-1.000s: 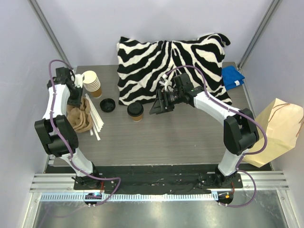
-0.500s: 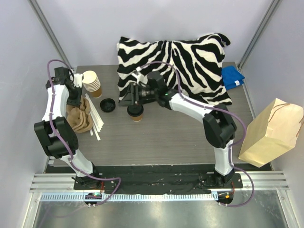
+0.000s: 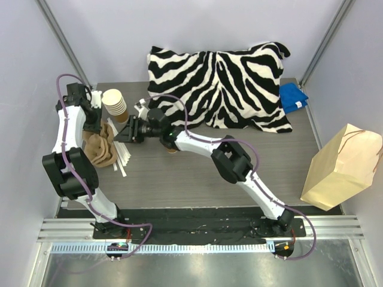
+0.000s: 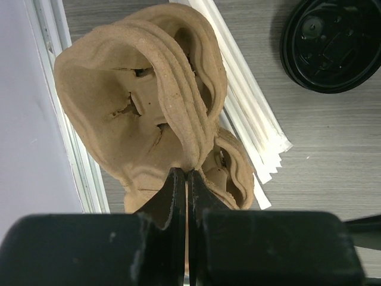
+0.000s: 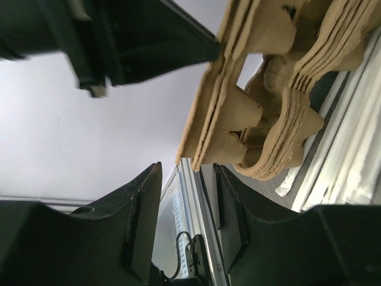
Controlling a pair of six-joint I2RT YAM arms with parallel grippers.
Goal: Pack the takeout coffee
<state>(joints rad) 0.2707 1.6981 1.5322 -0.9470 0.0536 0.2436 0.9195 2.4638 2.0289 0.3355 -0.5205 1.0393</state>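
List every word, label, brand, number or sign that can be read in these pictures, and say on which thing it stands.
No text can be read in any view.
The loose black lid has raised marks in its middle, too blurred to read.
The stack of cups, the paper bag and the pulp cup carrier look plain, with no print visible.

My end effector (image 4: 186,179), at bottom centre, pinched the lower edge of the brown pulp cup carrier (image 4: 137,101). White wrapped straws (image 4: 250,113) lay beside it on the desk (image 4: 333,149), with a black lid (image 4: 333,42) at upper right.
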